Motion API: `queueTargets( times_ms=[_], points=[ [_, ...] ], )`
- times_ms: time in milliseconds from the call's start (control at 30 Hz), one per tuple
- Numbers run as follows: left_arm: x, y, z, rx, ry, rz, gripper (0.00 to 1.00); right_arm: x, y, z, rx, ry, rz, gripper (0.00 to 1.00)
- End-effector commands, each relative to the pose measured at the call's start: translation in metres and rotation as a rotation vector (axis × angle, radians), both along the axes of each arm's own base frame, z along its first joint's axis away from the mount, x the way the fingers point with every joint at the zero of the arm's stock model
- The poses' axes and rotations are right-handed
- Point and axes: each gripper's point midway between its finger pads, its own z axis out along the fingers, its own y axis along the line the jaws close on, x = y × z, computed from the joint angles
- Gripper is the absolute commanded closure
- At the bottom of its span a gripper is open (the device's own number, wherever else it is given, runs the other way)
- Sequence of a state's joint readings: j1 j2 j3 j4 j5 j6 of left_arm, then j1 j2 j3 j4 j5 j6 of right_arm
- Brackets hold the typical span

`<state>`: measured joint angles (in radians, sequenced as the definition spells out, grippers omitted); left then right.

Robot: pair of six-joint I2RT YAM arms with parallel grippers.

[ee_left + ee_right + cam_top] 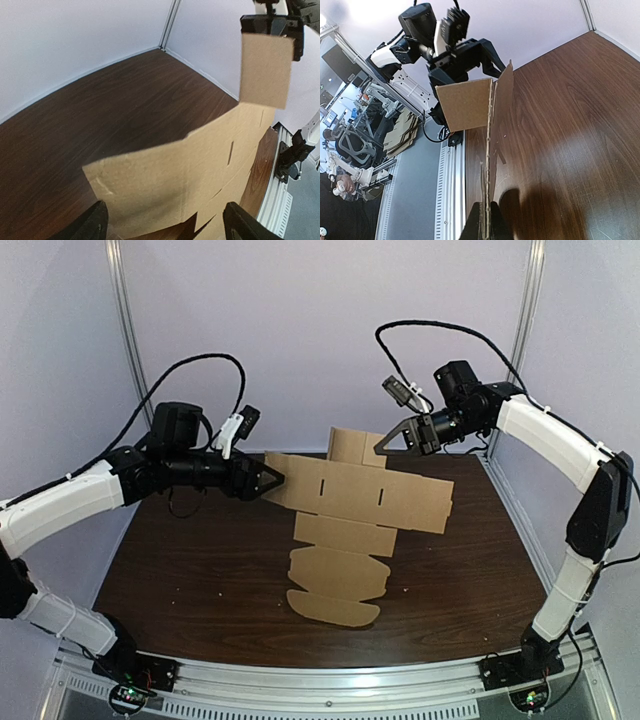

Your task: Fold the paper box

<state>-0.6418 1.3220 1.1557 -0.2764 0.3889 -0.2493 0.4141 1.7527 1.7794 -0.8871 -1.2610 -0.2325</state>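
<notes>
Flattened paper box (pixel 345 530) — right gripper (pixel 384 445) pinches its far flap; left gripper (pixel 276 480) gapes wide around its left edge.

Centre: passage is barred by the cardboard blank (pixel 345 502), held up across the table (pixel 180 580).
Flanks: bare table is left open on either side.

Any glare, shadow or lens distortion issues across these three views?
Top external: even light, faint shadow under the cardboard blank. Left wrist: wide-angle bends the table edge. Right wrist: sheen on the table, blown highlight top left, dark shadow beside the right claw.
</notes>
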Motion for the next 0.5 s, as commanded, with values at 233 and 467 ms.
queueTargets(
  times_ms=[233,467],
  points=[
    [0.016,0.016,-0.027,-0.003,0.023,0.079,0.17,-0.018,-0.008,0.022,0.048,-0.019,0.031,1.0],
    [-0.002,-0.004,-0.014,-0.126,0.074,-0.15,0.28,-0.019,-0.008,0.023,0.054,-0.015,0.039,1.0]
  ],
)
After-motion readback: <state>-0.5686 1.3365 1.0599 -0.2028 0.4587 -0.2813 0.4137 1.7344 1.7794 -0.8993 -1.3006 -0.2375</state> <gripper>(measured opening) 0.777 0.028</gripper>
